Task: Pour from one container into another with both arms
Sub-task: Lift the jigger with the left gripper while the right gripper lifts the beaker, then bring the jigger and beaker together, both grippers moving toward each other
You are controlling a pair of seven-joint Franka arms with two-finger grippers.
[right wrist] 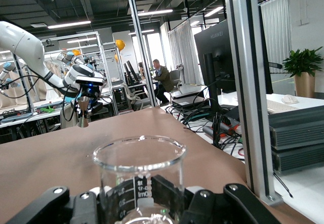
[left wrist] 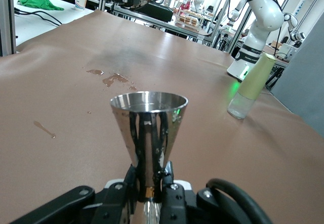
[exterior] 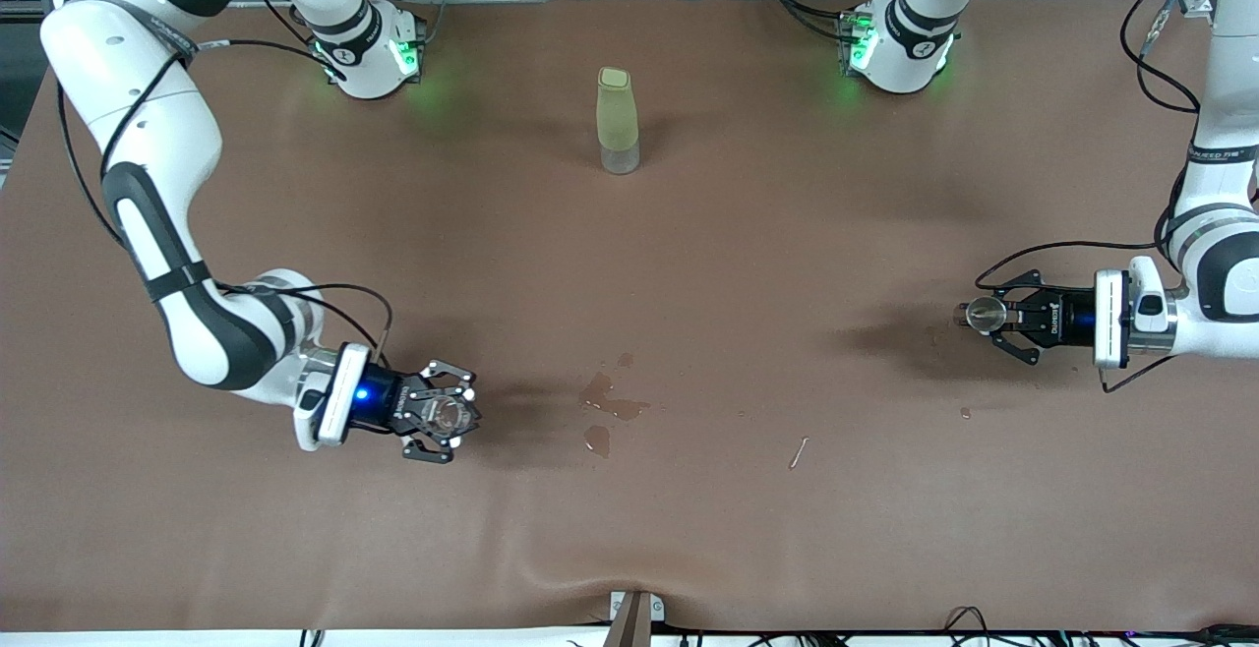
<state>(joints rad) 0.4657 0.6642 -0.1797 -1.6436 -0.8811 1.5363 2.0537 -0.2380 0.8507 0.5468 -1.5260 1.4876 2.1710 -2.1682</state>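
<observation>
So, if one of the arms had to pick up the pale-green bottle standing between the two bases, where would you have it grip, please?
I would grip the pale-green bottle around its green body, just above the clear base, coming in level from the side. It stands upright and tapers toward the cap, so a higher grip would likely slip. Both arms are busy: the right gripper holds the glass beaker, the left gripper the metal jigger.

I count one beaker (exterior: 449,416), one jigger (exterior: 982,312), one bottle (exterior: 618,121) and my two tools.

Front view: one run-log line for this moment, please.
left end effector: holds jigger | right end effector: holds beaker | pour: not started
</observation>
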